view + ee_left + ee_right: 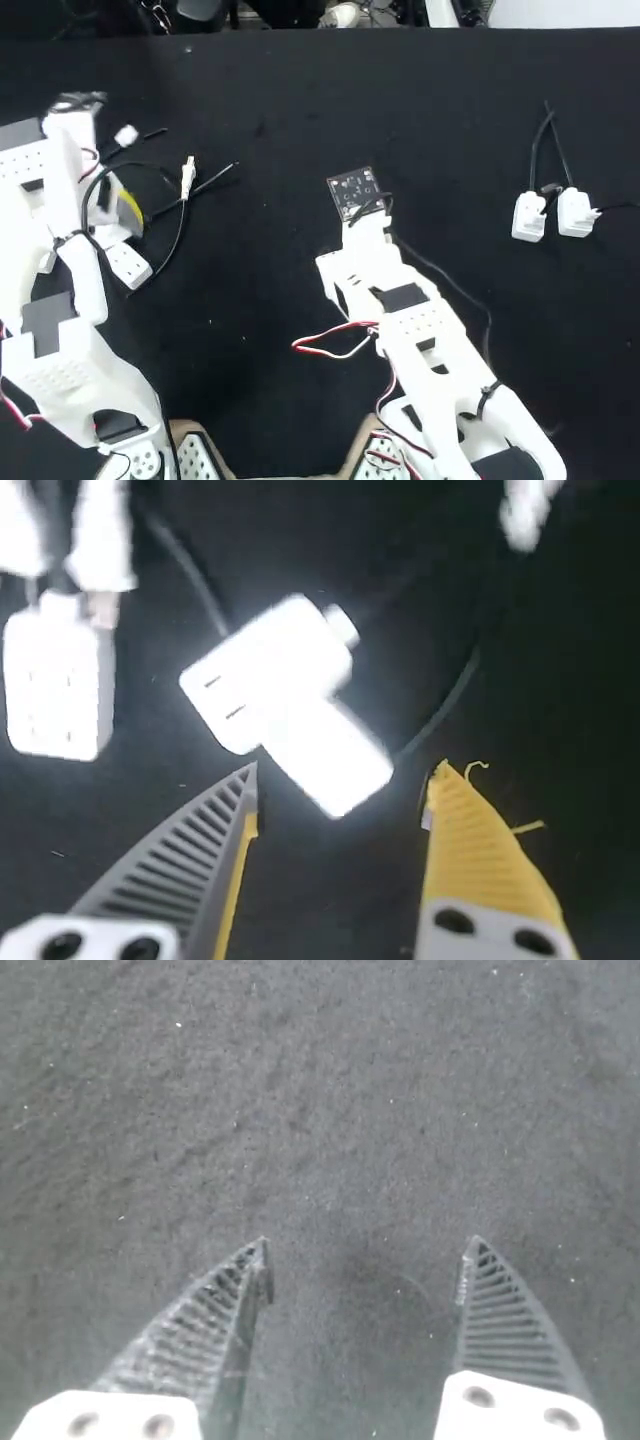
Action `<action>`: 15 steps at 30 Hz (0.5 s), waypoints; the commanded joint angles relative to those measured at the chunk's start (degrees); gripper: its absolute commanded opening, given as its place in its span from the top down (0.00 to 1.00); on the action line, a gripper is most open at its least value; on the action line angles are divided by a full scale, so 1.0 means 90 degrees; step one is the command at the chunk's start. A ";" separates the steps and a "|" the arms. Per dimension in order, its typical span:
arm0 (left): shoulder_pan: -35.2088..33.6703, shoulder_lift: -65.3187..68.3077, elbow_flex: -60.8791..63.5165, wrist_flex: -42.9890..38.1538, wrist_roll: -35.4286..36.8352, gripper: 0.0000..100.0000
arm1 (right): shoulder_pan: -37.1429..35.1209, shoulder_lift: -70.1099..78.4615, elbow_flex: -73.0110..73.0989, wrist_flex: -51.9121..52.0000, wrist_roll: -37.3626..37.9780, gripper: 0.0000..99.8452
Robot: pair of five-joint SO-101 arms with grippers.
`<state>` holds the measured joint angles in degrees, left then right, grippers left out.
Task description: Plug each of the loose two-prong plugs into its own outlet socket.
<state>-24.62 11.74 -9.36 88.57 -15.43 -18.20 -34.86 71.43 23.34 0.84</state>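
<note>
Black worktop [300, 100]. Right end effector [365, 1250]: jaws apart, empty, over bare surface. Left end effector [345, 770]: jaws apart, empty, white outlet socket [270, 695] just beyond its tips. Loose plug [188, 172] lies farther out, unplugged. Judged step: first pickup. Next move needs jaws closing squarely on the socket body.

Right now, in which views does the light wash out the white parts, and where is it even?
Left wrist view: the white socket glares strongly; only its two slots stay readable. High view: the two white blocks at the right are bright, yet their outlines hold against the black cloth. Right wrist view: even light on the cloth, no glare.
</note>
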 commanded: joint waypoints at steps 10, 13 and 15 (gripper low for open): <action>-0.0269 0.1133 -0.1284 -0.0430 -0.1153 0.73 | -0.0078 -0.0005 -0.0073 -0.0156 0.0029 0.72; -0.0405 0.1641 -0.1812 -0.0322 -0.1758 0.73 | -0.0068 -0.0005 -0.0073 -0.0156 0.0029 0.72; -0.0474 0.1973 -0.2134 -0.0039 -0.2168 0.73 | -0.0059 -0.0005 -0.0073 -0.0156 0.0029 0.72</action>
<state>-27.08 26.42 -20.62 85.05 -28.00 -18.20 -34.86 71.43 23.34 0.84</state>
